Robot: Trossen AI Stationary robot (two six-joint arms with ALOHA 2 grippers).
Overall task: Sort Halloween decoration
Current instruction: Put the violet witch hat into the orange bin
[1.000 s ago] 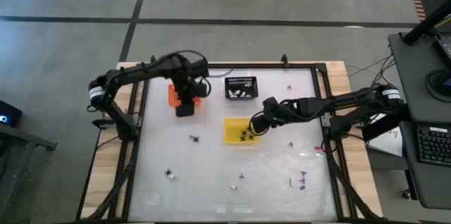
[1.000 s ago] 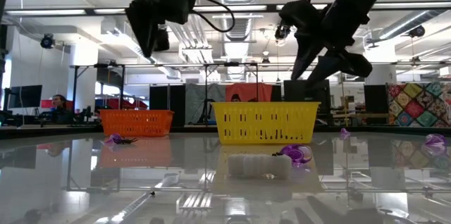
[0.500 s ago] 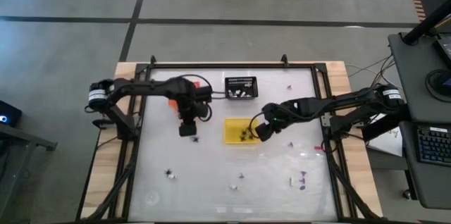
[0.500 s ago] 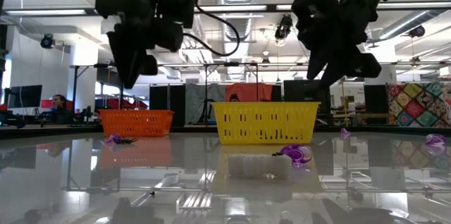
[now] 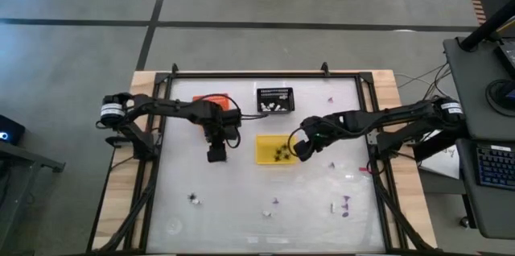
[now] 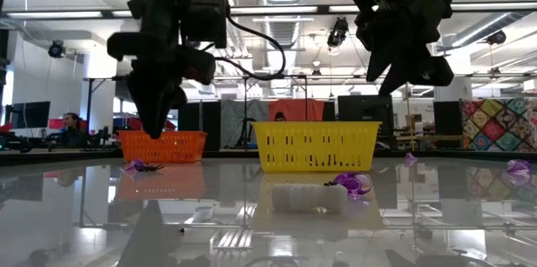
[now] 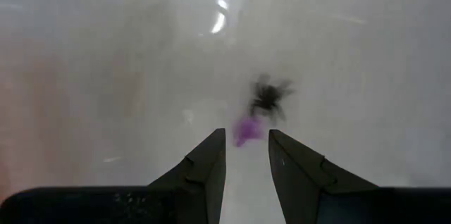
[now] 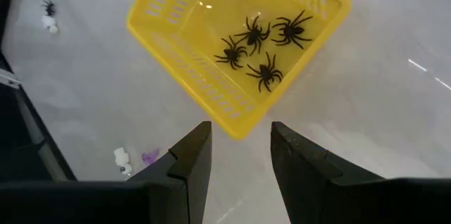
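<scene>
Left gripper (image 5: 216, 155) hangs over the white tabletop (image 5: 241, 200) just in front of the orange plastic basket (image 5: 211, 101), fingers (image 7: 204, 164) parted, nothing between them. Directly beyond its tips lie a small black spider piece (image 7: 269, 96) and a small purple piece (image 7: 246, 129), apparently touching each other, though the wrist view is blurred.

Right gripper (image 5: 300, 150) hovers at the right edge of the yellow slotted plastic basket (image 8: 189, 49), jaws apart and empty. Four black spiders (image 8: 264, 41) sit inside that basket. White pieces lie in the black mesh basket (image 5: 274, 99). More purple and white bits (image 5: 342, 204) are scattered near the table's front.
</scene>
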